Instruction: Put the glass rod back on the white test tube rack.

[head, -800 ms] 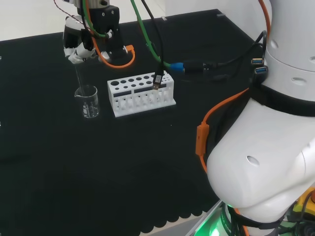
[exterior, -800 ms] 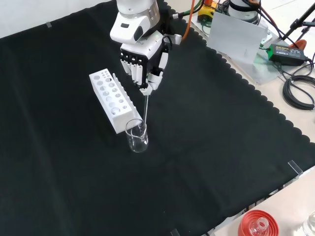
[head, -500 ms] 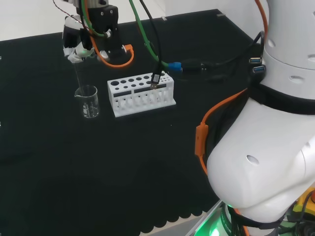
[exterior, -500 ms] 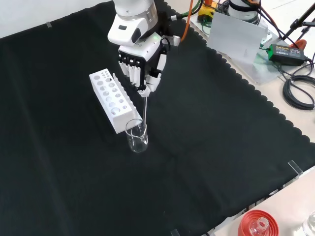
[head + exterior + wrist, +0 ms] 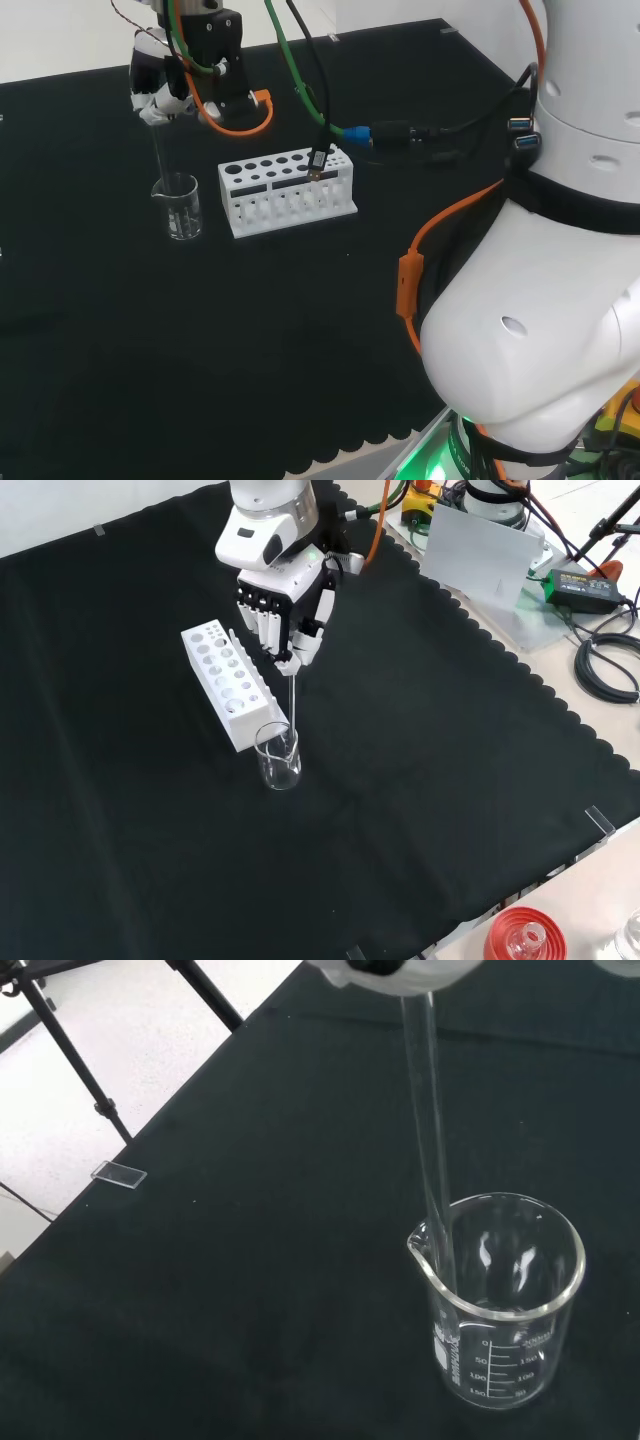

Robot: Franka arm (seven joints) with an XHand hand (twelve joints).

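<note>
Hand pinching the glass rod above the beaker

The hand (image 5: 283, 608) has its fingers curled round the top of the glass rod (image 5: 291, 702) — the rod hangs upright, its lower end just inside the mouth of the clear beaker (image 5: 278, 758); the white test tube rack (image 5: 229, 680) stands just beside the beaker on the black cloth (image 5: 430, 770)

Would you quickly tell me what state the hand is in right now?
Hand: shut on the glass rod, fingers curled round its top; the rod's lower end sits inside the beaker.
</note>
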